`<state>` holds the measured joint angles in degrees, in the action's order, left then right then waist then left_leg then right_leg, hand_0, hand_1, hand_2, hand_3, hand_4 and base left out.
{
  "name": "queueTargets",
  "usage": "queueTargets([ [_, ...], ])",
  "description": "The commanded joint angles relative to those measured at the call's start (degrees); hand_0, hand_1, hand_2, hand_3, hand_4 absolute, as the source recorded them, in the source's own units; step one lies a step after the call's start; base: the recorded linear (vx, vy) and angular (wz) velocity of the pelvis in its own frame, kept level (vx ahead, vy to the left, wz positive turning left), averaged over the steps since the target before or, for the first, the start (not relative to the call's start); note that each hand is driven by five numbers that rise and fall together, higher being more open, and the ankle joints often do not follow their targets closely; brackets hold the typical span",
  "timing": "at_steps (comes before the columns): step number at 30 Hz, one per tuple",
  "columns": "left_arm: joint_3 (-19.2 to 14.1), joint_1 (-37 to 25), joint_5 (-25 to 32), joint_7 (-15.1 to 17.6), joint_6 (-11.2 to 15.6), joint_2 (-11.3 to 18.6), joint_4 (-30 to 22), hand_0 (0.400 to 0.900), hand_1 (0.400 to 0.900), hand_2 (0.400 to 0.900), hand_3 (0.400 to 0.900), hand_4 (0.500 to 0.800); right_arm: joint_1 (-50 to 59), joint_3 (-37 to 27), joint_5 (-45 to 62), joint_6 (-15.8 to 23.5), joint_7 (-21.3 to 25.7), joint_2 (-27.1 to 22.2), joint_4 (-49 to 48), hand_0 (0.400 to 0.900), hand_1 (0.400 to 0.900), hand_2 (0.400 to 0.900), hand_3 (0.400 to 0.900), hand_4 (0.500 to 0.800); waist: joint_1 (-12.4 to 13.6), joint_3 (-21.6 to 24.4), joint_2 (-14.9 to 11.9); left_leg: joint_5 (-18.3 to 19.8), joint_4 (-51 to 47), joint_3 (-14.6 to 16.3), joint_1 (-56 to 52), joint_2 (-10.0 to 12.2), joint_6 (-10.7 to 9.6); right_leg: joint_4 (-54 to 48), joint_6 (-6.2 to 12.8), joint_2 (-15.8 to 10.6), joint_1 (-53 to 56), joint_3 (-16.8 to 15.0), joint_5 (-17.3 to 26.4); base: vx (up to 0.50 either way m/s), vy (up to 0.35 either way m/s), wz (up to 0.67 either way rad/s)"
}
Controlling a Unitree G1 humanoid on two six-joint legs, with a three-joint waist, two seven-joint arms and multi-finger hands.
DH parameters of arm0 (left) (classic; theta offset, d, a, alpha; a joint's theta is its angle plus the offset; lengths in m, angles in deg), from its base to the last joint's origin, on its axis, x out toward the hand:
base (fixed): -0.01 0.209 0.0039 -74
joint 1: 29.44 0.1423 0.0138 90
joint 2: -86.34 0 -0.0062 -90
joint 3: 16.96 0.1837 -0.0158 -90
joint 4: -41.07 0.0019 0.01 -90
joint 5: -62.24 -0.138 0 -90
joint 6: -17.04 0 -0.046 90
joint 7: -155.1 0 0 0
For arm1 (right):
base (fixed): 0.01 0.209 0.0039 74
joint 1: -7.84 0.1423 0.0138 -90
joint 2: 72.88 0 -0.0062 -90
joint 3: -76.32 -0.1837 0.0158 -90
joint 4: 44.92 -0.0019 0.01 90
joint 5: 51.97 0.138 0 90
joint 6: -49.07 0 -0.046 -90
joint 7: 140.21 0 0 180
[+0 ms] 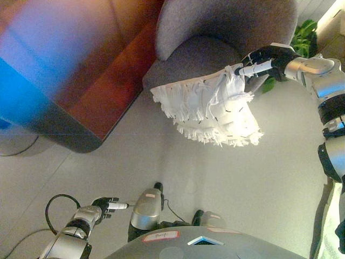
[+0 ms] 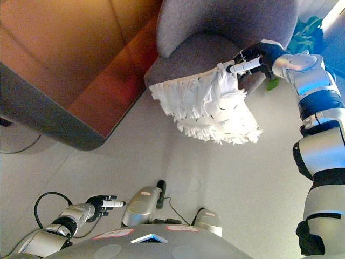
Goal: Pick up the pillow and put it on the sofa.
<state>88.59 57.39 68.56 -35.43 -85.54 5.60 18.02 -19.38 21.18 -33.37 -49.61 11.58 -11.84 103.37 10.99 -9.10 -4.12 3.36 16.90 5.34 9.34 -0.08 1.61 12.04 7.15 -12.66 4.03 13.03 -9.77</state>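
Note:
A white fringed pillow (image 1: pixel 213 108) hangs in the air at the front edge of a grey armchair (image 1: pixel 215 38), its top corner bunched. My right hand (image 1: pixel 264 62) is shut on that corner and holds the pillow up, partly over the chair's seat; it also shows in the right eye view (image 2: pixel 250 58). A reddish-brown table (image 1: pixel 102 75) stands to the left of the armchair. My left hand (image 1: pixel 105 206) is low at the lower left, away from the pillow, its fingers relaxed and holding nothing.
A green plant (image 1: pixel 302 40) stands to the right of the armchair. Pale floor (image 1: pixel 188 172) spreads below the pillow. The table's dark rounded front edge (image 1: pixel 64 132) juts out toward me at the left.

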Motion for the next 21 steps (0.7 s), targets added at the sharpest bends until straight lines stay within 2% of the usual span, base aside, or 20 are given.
queueTargets([
  [1, 1.7, 4.0, -3.8, 0.3, 0.0, 1.5, 3.9, 0.9, 0.9, 0.9, 0.9, 0.8, 9.2, -2.1, 7.1, 6.1, 2.3, -8.5, -3.2, 0.4, 0.4, 0.4, 0.4, 0.5, -0.2, 7.1, 0.0, 1.2, -10.8, -4.2, -7.7, -0.6, -0.4, 9.7, 2.59, -3.1, -4.0, -2.9, 18.7, 0.1, 0.158, -0.09],
  [4, 1.8, 4.6, -4.4, 0.4, 0.4, 2.0, 4.2, 0.9, 0.9, 0.9, 0.9, 0.8, 9.8, -2.1, 7.1, 5.3, 2.1, -10.2, -3.7, 0.4, 0.4, 0.4, 0.4, 0.5, -1.3, 7.2, 1.9, 0.0, -14.2, -4.6, -9.8, 0.1, -0.3, 16.5, 2.2, -0.3, -7.8, -4.5, 19.7, 0.13, 0.094, 0.06],
  [7, 1.7, 4.7, -5.5, 0.4, -0.4, 2.6, 4.2, 0.9, 0.9, 0.9, 0.9, 0.8, 10.4, -1.3, 7.2, 4.0, 2.7, -11.5, -3.8, 0.4, 0.4, 0.4, 0.4, 0.5, -2.6, 7.1, 2.0, -0.7, -16.5, -6.0, -11.4, -0.3, -0.5, 13.9, 2.08, 2.3, -11.1, -6.4, 18.9, 0.23, -0.096, 0.33],
  [10, 0.7, 4.7, -6.9, 0.7, 0.0, 2.7, 4.8, 0.9, 0.9, 0.9, 0.9, 0.8, 10.7, -1.4, 8.4, 3.6, 3.0, -13.2, -2.7, 0.4, 0.4, 0.4, 0.4, 0.5, -4.5, 6.5, 0.7, 1.7, -16.8, -8.1, -14.0, -0.8, -0.9, 1.6, 2.56, 0.3, -15.1, -7.6, 20.1, 0.38, -0.329, 0.39],
  [12, 0.0, 4.6, -7.5, 1.0, 0.5, 2.7, 5.2, 0.9, 0.9, 0.9, 0.9, 0.8, 10.2, -1.9, 9.1, 4.5, 3.0, -14.0, -1.9, 0.4, 0.4, 0.4, 0.4, 0.5, -5.2, 5.8, 0.8, 3.3, -16.2, -9.0, -15.0, 0.0, -1.3, -3.6, 3.13, -0.6, -15.9, -8.2, 20.3, 0.39, -0.4, 0.32],
  [13, -0.2, 4.3, -7.8, 1.3, 1.2, 3.1, 5.8, 0.9, 0.9, 0.9, 0.9, 0.8, 10.4, -2.4, 9.2, 5.1, 3.0, -14.3, -0.9, 0.4, 0.4, 0.4, 0.4, 0.5, -5.5, 5.3, 0.5, 4.7, -15.5, -9.9, -15.6, 0.5, -1.7, -7.5, 3.95, -2.2, -17.7, -8.8, 22.1, 0.41, -0.465, 0.29],
  [17, -1.9, 4.1, -8.6, 1.6, 3.1, 4.8, 6.7, 0.9, 0.9, 0.9, 0.9, 0.8, 11.7, -3.6, 9.7, 5.7, 3.1, -14.7, 0.8, 0.4, 0.4, 0.4, 0.4, 0.5, -5.6, 3.3, -0.1, 10.3, -10.5, -11.9, -17.7, 3.5, -3.1, -10.8, 5.69, -4.5, -20.2, -9.4, 26.1, 0.45, -0.581, 0.29],
  [19, -2.2, 4.8, -8.9, 2.6, 3.9, 5.1, 6.5, 0.9, 0.9, 0.9, 0.9, 0.8, 12.5, -2.9, 9.5, 5.6, 2.3, -15.0, 1.4, 0.4, 0.4, 0.4, 0.4, 0.5, -5.3, 3.0, -1.5, 12.1, -6.4, -12.2, -17.5, 6.0, -4.6, -9.9, 5.65, -4.2, -18.4, -9.1, 24.2, 0.39, -0.541, 0.4],
  [20, -2.4, 5.2, -8.9, 3.7, 4.5, 5.0, 6.4, 0.9, 0.9, 0.9, 0.9, 0.8, 12.9, -2.1, 10.0, 5.1, 1.9, -15.3, 1.3, 0.4, 0.4, 0.4, 0.4, 0.5, -5.4, 3.0, -1.8, 11.6, -4.2, -12.4, -17.4, 7.8, -5.8, -8.3, 5.37, -3.9, -17.6, -9.7, 23.1, 0.42, -0.462, 0.48],
  [21, -3.0, 6.2, -8.2, 5.1, 4.5, 4.7, 5.8, 0.9, 0.9, 0.9, 0.9, 0.8, 12.9, -1.7, 9.7, 4.1, 0.8, -15.4, 1.0, 0.4, 0.4, 0.4, 0.4, 0.5, -5.5, 3.6, -1.7, 9.9, -3.4, -11.9, -19.2, 10.2, -7.0, -6.0, 5.1, -3.4, -17.2, -8.4, 20.7, 0.43, -0.383, 0.41],
])
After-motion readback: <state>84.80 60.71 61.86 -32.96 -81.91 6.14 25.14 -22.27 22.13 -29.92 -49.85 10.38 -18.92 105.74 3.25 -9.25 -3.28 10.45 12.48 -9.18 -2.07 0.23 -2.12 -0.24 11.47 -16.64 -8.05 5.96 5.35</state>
